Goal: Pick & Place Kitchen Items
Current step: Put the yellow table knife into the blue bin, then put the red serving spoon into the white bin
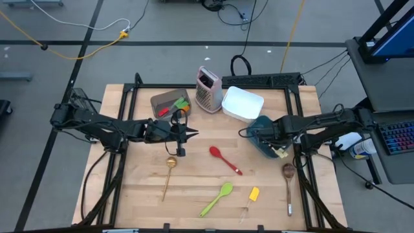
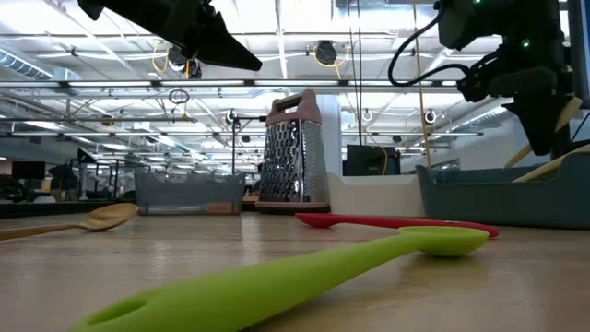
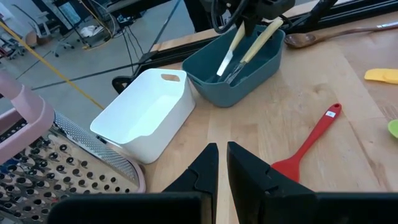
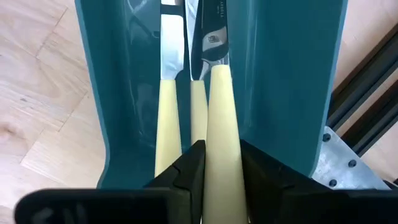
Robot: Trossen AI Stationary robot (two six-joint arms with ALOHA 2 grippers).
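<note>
Across the wooden table (image 1: 142, 194), the biggest things sit toward the far edge: a white container (image 1: 242, 103), a metal box grater (image 1: 208, 89) with pink trim beside it, a grey container (image 1: 169, 102) holding red and green utensils, and a teal container (image 1: 262, 133) under the right gripper (image 4: 221, 163). That gripper hangs over the teal container, its two dark fingers (image 4: 186, 168) on either side of a cream-handled knife (image 4: 221, 124) whose blade points down into the bin; whether they press the handle or stand just clear of it cannot be told. Two more cream-handled pieces lie right beside it in the same bin. The left gripper (image 1: 187, 134) hovers above the table with nothing in it, fingers nearly together, the grey container just beyond it. A gold spoon (image 1: 169, 169) lies just below that gripper, and a red spoon (image 1: 225, 159) lies between the two grippers. Nearer the front edge lie a green spoon (image 1: 217, 199) and a small yellow spatula (image 1: 253, 194). A wooden spoon (image 1: 288, 184) lies just in front of the right gripper.
</note>
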